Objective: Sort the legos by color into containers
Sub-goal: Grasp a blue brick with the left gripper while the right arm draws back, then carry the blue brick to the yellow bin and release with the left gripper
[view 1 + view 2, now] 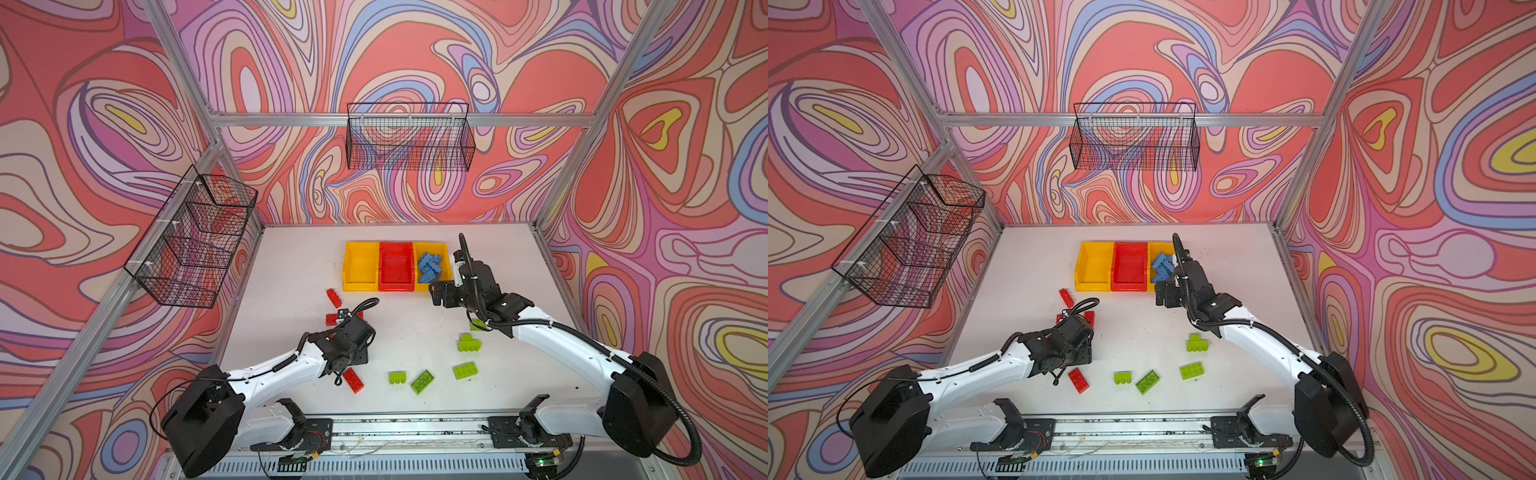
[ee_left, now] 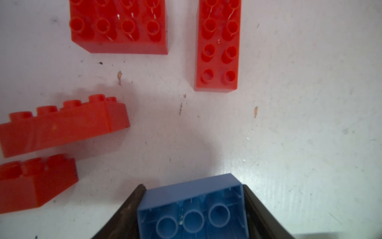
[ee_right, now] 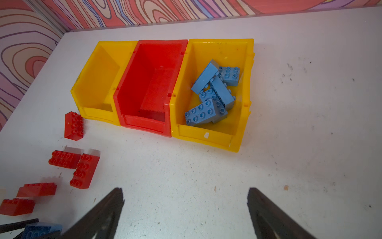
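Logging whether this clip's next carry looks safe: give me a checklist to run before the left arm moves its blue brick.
1. Left gripper: jaws against both sides of the blue brick: ok.
2. Brick lifted off the table: cannot tell.
3. The yellow bin with blue bricks has room: ok.
4. Way to that bin clear: probably not ok, the open, empty right gripper sits before it.
5. Red bin empty, ready for red bricks: ok.

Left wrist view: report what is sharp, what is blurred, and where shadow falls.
Left wrist view: the far red bricks are crisp; the near red bricks look soft; the blue brick in the left tool is slightly blurred, with a diffuse shadow on the table.
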`<state>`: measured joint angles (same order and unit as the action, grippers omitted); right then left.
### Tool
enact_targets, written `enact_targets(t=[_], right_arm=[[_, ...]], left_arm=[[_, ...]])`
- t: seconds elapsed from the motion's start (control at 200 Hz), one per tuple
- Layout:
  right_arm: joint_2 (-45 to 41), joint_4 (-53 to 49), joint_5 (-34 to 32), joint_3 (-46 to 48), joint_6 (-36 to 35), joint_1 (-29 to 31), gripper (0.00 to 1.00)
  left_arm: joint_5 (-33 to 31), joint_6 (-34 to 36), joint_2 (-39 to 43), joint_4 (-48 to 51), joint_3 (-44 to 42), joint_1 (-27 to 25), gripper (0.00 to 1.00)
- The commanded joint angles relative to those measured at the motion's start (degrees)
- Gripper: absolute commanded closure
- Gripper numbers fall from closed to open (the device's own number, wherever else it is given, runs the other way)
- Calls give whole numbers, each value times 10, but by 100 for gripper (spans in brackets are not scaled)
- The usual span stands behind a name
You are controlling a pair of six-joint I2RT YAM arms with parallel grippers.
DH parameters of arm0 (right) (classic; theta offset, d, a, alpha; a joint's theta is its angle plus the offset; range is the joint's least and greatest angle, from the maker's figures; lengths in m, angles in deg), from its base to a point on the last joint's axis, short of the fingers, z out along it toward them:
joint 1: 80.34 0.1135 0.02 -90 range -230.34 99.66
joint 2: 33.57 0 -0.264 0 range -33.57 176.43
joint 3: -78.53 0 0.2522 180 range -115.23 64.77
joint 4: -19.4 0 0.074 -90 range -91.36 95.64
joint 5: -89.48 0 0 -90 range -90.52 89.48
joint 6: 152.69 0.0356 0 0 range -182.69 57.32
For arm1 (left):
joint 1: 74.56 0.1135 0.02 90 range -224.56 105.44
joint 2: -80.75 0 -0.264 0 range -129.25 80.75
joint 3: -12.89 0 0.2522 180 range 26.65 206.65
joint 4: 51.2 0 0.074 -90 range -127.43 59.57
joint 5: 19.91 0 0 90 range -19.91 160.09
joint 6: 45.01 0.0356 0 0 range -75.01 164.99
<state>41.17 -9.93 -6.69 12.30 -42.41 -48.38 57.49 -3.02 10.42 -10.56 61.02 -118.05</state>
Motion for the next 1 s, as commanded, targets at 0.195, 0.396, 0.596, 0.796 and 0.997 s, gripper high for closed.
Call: enact_targets(t=[0.195,0.396,0.596,0.796,0.997], right_arm=[[-101,-46,-17,47,20,2,2],[-170,-87,-39,67,33,2,2],[-230,-126,-55,85,50,1,2],[-281,-172,-77,90,61,1,2],[-311,-201,-89,87,71,0,2]], left_arm=[[-7,60,-79,38,138,3,44],[7,111,-187,41,296,2,44],[22,160,-323,58,491,3,43],[41,194,-473,95,694,2,43],[44,224,-596,125,861,6,41]])
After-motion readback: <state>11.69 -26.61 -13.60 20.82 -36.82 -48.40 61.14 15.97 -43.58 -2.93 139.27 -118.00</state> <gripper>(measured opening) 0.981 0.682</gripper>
